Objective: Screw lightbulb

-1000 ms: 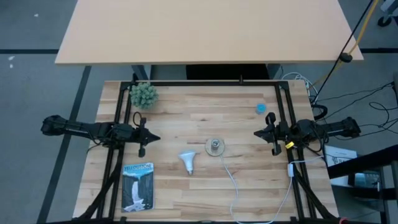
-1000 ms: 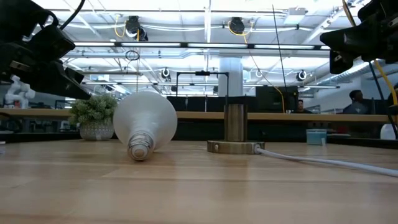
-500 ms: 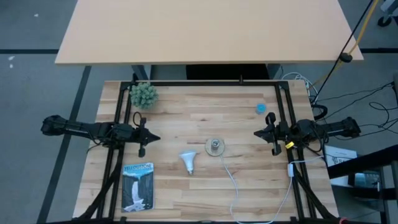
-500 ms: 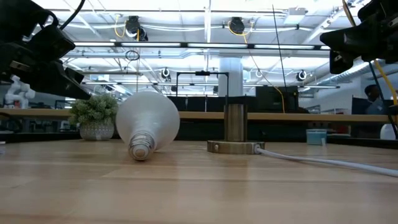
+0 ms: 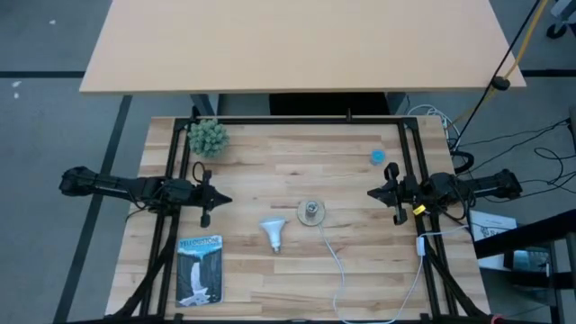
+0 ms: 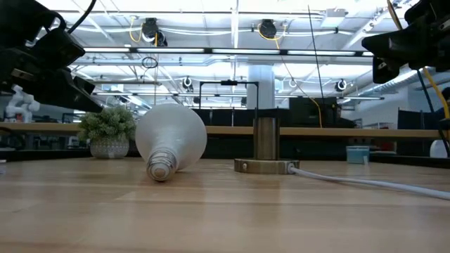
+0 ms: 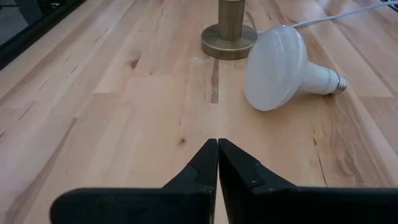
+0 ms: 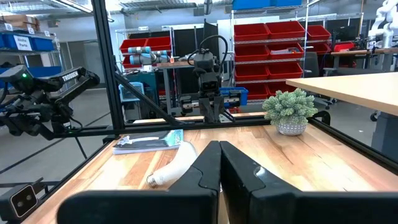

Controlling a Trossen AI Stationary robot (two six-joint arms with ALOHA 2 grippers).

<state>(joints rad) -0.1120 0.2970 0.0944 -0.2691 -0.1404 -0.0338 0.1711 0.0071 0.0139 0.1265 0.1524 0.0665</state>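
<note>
Bulb (image 5: 272, 233): lies on its side on the table (image 5: 360, 270), near the middle, just left of the socket (image 5: 310, 212) and apart from it; dome toward the far edge, screw end toward the near edge; nothing grips it
Bulb, low view (image 6: 169, 144): screw end faces the camera, dome behind it
Bulb, left wrist view (image 7: 283, 61): dome close beside the brass base (image 7: 229, 38); whether they touch I cannot tell
Socket: round base with an upright brass post, at the table's centre; a white cord (image 5: 335, 256) runs from it toward the near edge
Left gripper (image 5: 214, 200): at the left side of the table, raised, well apart from the bulb; fingers (image 7: 198, 167) pressed together, holding nothing
Right gripper (image 5: 376, 193): at the right side, raised, well apart from the socket; fingers (image 8: 205, 160) pressed together, holding nothing
Plant (image 5: 208, 137): small green plant in a pot, far left corner
Cap (image 5: 377, 157): small blue round thing, far right part of the table
Booklet (image 5: 199, 269): flat, near left corner
</note>
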